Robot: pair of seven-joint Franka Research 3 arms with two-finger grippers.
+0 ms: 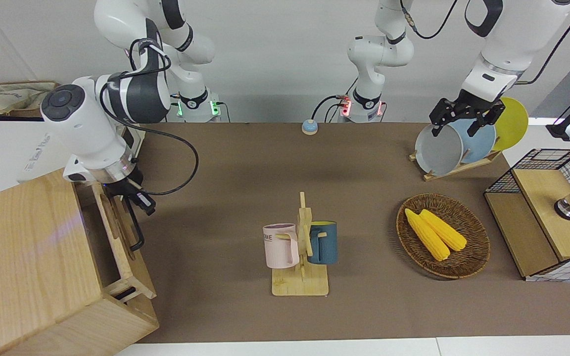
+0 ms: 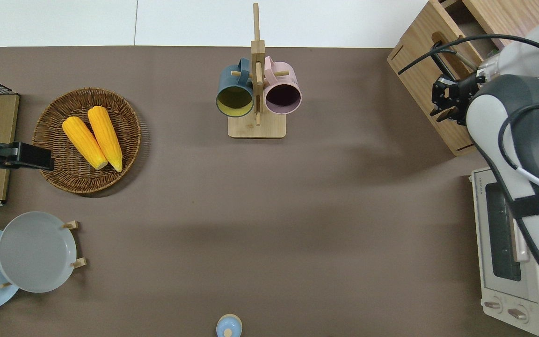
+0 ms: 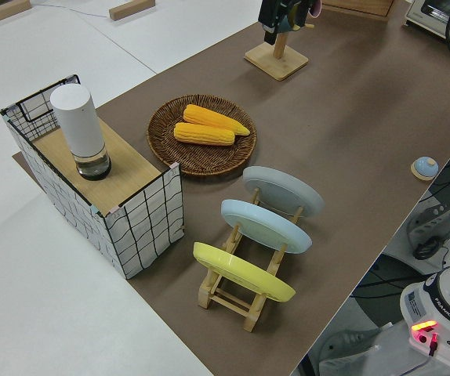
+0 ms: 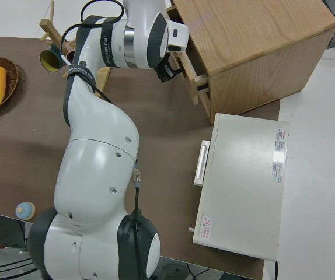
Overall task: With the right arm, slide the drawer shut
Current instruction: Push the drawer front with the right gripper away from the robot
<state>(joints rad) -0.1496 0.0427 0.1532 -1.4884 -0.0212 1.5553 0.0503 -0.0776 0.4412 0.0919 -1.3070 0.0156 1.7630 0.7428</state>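
Observation:
The light-wood drawer [image 1: 125,247] stands only a little way out of the big pale wood cabinet [image 1: 27,257]. Its black bar handle [image 1: 136,232] is on its front. My right gripper [image 1: 140,200] is shut and rests against the drawer front next to the handle. The overhead view shows the gripper [image 2: 443,100] over the drawer front [image 2: 426,89], and the right side view shows the gripper [image 4: 166,71] at the drawer [image 4: 192,81]. The inside of the drawer is almost hidden. My left arm is parked, its gripper [image 1: 458,118] open.
A white oven [image 2: 513,262] stands nearer to the robots than the cabinet. A mug stand [image 1: 301,247] with a pink and a blue mug is mid-table. A corn basket [image 1: 443,235], plate rack [image 1: 463,143] and wire-mesh box [image 1: 547,212] are at the left arm's end.

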